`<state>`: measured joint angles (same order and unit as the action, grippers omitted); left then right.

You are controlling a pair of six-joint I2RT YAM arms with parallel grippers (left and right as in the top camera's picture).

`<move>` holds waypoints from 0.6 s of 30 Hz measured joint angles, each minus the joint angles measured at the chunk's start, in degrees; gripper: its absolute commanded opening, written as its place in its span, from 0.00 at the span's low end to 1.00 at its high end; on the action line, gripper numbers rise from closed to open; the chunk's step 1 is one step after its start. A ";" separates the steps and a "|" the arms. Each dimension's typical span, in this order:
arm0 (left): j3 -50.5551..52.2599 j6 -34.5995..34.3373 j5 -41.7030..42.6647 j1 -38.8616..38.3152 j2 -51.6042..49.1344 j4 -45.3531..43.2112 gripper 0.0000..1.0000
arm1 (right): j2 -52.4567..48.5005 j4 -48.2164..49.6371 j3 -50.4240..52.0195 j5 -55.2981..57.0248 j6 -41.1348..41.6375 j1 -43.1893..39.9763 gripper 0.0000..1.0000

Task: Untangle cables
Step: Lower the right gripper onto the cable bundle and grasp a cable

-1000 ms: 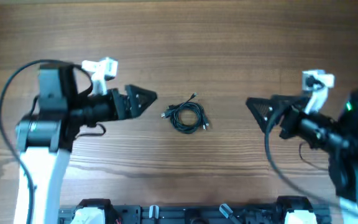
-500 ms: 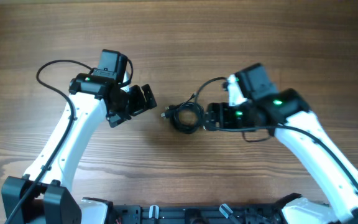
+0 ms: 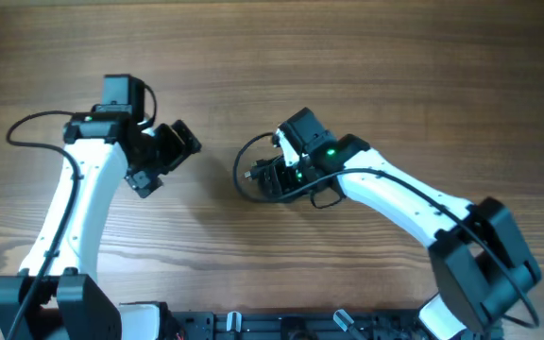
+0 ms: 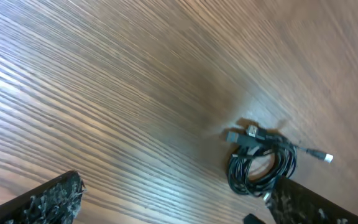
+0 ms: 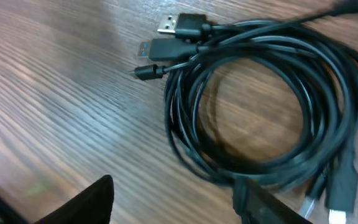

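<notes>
The thin black cables point(image 5: 182, 124), wound into one small coil with plug ends sticking out, lie mid-table on the brown wood-grain tabletop point(image 3: 395, 76). The right gripper point(image 5: 174, 183) hangs spread over the coil's near edge, grasping nothing. The left gripper point(image 3: 166, 159), also spread and empty, sits well to the left.

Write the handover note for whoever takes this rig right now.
Bundled coil of thin black cables: lying on the brown wooden table, plugs sticking out at several sides.
Left gripper: open, empty, apart from the coil.
Right gripper: open, low over the coil, one of its fingers at the coil's edge, nothing gripped.
Done: nothing separated.
Left: grasp, then pull each cable free.
</notes>
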<state>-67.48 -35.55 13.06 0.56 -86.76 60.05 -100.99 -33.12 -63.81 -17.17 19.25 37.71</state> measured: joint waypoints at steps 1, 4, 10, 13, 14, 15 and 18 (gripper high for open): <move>0.00 -0.02 0.00 0.46 0.00 0.15 1.00 | -0.76 0.55 0.00 0.22 -1.64 0.28 0.64; 0.00 -0.26 0.02 1.01 0.00 0.79 1.00 | -4.26 2.95 0.00 1.66 -6.19 1.57 0.64; 0.00 -0.37 0.02 1.01 0.00 0.81 1.00 | -5.73 4.87 0.00 3.98 -13.49 2.64 0.52; 0.00 -0.37 0.04 1.01 0.00 0.83 1.00 | -5.73 4.66 0.00 5.84 -16.17 2.64 0.33; 0.00 -0.37 0.02 1.01 0.00 0.81 1.00 | -5.73 3.67 0.00 5.86 -16.55 2.64 0.28; 0.00 -0.37 0.04 1.01 0.00 0.81 1.00 | -5.73 2.45 0.00 5.73 -17.00 2.64 0.26; 0.00 -0.37 0.04 1.01 0.00 0.35 1.00 | -5.73 0.26 0.00 5.64 -17.44 2.67 0.21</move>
<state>-67.48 -35.92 13.10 1.56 -86.76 60.40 -106.72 -32.86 -63.81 -11.53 1.80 40.38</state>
